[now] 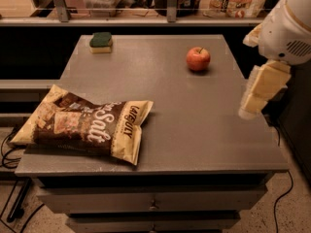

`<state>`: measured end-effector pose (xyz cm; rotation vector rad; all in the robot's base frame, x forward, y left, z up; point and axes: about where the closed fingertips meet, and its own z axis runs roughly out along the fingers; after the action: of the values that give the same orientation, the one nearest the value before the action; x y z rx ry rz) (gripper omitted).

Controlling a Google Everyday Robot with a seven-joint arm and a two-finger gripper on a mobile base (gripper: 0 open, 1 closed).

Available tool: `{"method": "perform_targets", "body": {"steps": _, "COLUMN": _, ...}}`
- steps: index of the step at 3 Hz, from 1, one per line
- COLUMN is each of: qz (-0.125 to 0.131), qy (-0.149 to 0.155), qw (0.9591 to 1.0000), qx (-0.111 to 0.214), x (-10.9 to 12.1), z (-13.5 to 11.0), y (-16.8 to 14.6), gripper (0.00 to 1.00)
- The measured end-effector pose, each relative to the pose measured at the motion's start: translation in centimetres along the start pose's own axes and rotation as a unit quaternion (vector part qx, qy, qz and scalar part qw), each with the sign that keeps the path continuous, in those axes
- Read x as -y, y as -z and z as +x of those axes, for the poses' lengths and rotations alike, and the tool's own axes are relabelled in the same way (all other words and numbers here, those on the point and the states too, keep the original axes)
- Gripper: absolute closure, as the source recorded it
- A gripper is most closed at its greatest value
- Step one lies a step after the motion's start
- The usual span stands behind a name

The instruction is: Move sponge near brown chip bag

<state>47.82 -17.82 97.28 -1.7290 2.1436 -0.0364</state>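
The sponge (101, 41), with a dark green top and pale yellow body, lies at the far left corner of the grey table (194, 125). The brown chip bag (85, 123), with white "Salt" lettering, lies flat at the near left and overhangs the left edge a little. My gripper (256, 93) hangs from the white arm (286, 28) over the table's right edge, far from both the sponge and the bag. It holds nothing that I can see.
A red apple (198, 58) stands at the far right of the table, left of my arm. A shelf with a metal rail (167, 6) and packaged goods runs behind the table. Drawers sit below the front edge. Cables lie on the floor at left.
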Motion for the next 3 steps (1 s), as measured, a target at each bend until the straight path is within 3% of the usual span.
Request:
{"method": "perform_targets", "body": {"steps": 1, "qz": -0.003, "qy": 0.011, "qw": 0.9986, "qx": 0.052, "x": 1.9, "z": -3.4, "y": -1.2, "gripper": 0.00}}
{"method": "perform_targets", "body": {"steps": 2, "qz": -0.006, "qy": 0.015, "qw": 0.9931, "qx": 0.116, "x": 3.4, "z": -7.1, "y": -2.4, "gripper": 0.00}}
{"method": "perform_targets", "body": {"steps": 3, "qz": -0.014, "qy": 0.007, "qw": 0.9825, "qx": 0.186, "x": 5.2, "z": -11.1, "y": -4.3, "gripper": 0.00}}
